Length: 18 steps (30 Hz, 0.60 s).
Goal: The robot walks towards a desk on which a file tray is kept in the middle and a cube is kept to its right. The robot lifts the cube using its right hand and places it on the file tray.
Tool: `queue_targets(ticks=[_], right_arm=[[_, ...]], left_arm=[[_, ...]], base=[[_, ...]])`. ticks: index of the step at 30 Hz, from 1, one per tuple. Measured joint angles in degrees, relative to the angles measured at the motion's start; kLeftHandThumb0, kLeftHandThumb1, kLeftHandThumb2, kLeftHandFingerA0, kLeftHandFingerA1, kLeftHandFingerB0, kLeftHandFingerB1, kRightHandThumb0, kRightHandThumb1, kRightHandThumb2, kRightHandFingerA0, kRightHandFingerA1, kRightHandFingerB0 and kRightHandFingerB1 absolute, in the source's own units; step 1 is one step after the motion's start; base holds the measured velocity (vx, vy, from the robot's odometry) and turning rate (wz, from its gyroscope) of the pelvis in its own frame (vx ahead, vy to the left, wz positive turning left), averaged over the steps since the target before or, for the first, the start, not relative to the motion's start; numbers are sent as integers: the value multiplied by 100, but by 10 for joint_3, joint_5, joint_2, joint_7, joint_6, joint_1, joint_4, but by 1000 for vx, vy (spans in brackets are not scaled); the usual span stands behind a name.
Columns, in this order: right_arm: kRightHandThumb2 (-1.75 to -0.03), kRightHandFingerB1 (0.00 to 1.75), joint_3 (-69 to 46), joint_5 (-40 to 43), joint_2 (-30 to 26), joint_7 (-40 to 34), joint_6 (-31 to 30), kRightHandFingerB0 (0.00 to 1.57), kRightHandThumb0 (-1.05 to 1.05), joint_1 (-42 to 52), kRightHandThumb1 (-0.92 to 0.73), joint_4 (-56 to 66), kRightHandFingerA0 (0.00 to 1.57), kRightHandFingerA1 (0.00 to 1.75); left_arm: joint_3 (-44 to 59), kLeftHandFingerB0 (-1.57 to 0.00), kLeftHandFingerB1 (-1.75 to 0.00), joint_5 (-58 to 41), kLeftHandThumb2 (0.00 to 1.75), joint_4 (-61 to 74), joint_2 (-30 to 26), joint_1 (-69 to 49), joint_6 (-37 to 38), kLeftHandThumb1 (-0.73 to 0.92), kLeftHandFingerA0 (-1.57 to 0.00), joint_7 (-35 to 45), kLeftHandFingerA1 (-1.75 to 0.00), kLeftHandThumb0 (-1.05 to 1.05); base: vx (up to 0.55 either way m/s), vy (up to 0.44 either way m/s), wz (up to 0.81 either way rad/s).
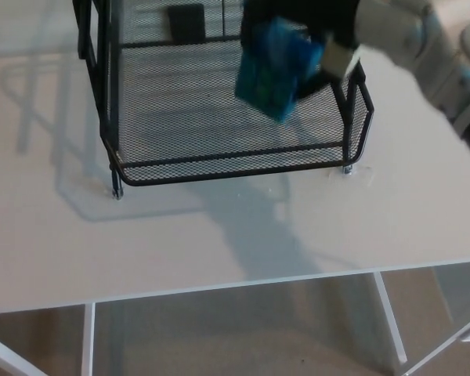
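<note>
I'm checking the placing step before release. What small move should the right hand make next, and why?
Probably ease the cube down onto the mesh of the file tray before letting go. The right hand is shut on the cube, which looks tilted and blurred above the mesh, inside the front rail, so it does not seem to rest there yet.

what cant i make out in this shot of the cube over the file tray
Head view only:
cube: motion-blurred, so its faces smear, and whether it touches the mesh is unclear.
right hand: blurred and cut off by the top edge, so its exact hold on the cube is lost.
file tray: upper part cut off by the top edge, back partly hidden by the hand and cube.
left hand: out of frame.
</note>
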<state>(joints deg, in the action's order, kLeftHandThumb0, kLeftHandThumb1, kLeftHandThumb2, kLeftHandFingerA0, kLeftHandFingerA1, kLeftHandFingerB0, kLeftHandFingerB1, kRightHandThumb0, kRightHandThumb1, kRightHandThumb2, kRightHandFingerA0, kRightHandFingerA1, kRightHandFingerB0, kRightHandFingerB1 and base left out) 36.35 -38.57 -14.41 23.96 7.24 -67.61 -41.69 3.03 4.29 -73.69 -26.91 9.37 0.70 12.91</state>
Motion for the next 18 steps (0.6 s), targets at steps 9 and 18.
queue_targets(ticks=[9,18], right_arm=[[-63,46,29,-40,7,-5,-22,54,-36,12,-66,51,83,143],[-85,5,31,-73,0,-14,-43,0,-94,19,-54,84,0,18]], left_arm=[[-3,-39,-100,0,90,5,2,1,0,88,-58,0,-109,-105],[-1,-40,-101,0,92,7,2,-1,0,86,-56,2,-111,-105]], base=[[0,0,0],[0,0,0]])
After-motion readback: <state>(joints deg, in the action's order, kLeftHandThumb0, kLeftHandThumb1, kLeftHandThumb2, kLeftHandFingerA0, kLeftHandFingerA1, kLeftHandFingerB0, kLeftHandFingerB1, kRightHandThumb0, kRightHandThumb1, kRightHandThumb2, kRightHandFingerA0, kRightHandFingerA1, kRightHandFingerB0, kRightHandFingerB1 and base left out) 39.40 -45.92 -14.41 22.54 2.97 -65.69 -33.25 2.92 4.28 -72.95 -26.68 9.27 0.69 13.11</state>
